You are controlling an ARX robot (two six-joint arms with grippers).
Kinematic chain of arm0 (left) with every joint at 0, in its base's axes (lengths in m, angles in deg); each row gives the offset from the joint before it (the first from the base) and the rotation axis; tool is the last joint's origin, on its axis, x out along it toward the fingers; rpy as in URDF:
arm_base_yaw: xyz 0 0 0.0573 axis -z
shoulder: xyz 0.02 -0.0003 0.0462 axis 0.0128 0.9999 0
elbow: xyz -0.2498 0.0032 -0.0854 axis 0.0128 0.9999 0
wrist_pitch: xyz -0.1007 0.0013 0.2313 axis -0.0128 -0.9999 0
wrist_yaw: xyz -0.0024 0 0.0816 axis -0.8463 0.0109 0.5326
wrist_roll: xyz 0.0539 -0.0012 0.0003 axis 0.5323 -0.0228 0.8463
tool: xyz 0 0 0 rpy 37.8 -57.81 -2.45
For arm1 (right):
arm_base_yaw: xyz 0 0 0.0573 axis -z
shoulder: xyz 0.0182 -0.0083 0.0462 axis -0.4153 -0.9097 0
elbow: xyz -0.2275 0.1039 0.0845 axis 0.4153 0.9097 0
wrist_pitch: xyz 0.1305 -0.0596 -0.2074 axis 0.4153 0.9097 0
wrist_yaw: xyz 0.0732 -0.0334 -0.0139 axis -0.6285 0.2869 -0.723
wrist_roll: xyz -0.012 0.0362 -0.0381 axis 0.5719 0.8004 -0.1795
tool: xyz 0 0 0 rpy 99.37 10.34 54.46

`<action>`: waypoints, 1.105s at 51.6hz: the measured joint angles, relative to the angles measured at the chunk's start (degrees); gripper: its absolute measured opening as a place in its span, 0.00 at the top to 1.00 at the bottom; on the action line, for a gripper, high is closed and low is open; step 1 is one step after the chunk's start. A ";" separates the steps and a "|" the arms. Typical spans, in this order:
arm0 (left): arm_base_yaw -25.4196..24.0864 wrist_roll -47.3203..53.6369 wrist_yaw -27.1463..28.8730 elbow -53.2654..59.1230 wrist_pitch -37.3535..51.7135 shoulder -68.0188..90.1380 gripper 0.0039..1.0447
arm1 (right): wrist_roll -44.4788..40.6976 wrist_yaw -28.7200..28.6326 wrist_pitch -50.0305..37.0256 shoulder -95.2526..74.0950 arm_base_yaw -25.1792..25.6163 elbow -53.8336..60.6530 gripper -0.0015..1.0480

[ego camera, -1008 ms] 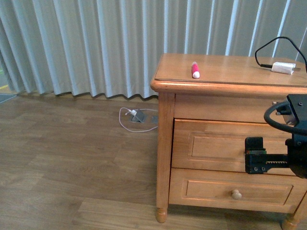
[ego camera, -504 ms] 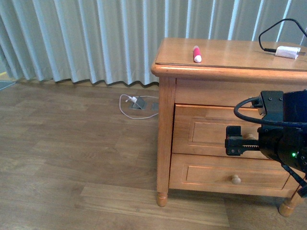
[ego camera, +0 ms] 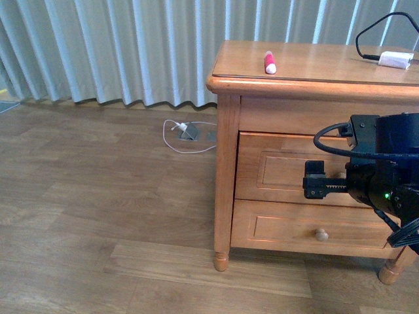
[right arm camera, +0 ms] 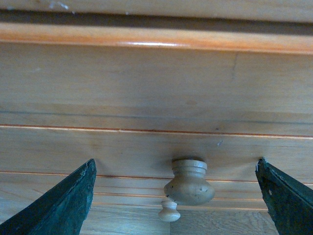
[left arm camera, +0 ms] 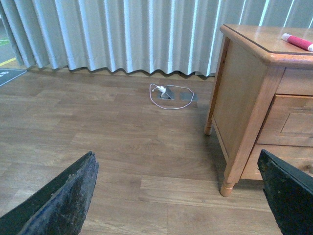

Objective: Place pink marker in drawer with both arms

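Right black parallel-jaw gripper: jaws spread wide, empty, facing the honey-brown wooden upper drawer. The drawer's round pale wooden knob sits between the fingers, nearer one, touching neither. Left gripper: also spread wide, grasping nothing, brown plank floor beneath. Short pink marker with white cap lies on the nightstand top, near its front edge. Drawer looks shut.

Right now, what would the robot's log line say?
right gripper: open, facing knob | drawer: shut | pink marker: on nightstand top | left gripper: open, empty
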State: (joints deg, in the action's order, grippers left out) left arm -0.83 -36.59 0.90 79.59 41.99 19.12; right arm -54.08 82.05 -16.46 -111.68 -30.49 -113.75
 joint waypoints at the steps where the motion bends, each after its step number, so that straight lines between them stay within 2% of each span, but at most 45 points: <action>1: 0.00 0.00 0.00 0.00 0.00 0.00 0.05 | -0.02 -0.02 0.09 -0.11 0.02 -0.09 0.08; 30: 0.00 0.00 0.00 0.00 0.00 0.00 0.05 | -0.63 0.92 0.74 -1.51 1.33 -1.11 0.08; 43: 0.00 0.00 0.00 0.00 0.00 0.00 0.05 | -1.14 0.85 1.16 -1.57 1.44 -1.25 0.42; 52: 0.00 0.00 0.00 0.00 0.00 0.00 0.05 | -1.09 0.37 1.27 -1.79 1.40 -1.36 0.72; 57: 0.00 0.00 0.00 0.00 0.00 0.00 0.05 | -0.94 0.31 1.27 -1.84 1.31 -1.33 0.78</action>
State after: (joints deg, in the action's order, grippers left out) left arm -0.83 -36.59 0.90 79.59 41.99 19.12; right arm -55.02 82.36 -15.19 -113.51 -29.18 -115.09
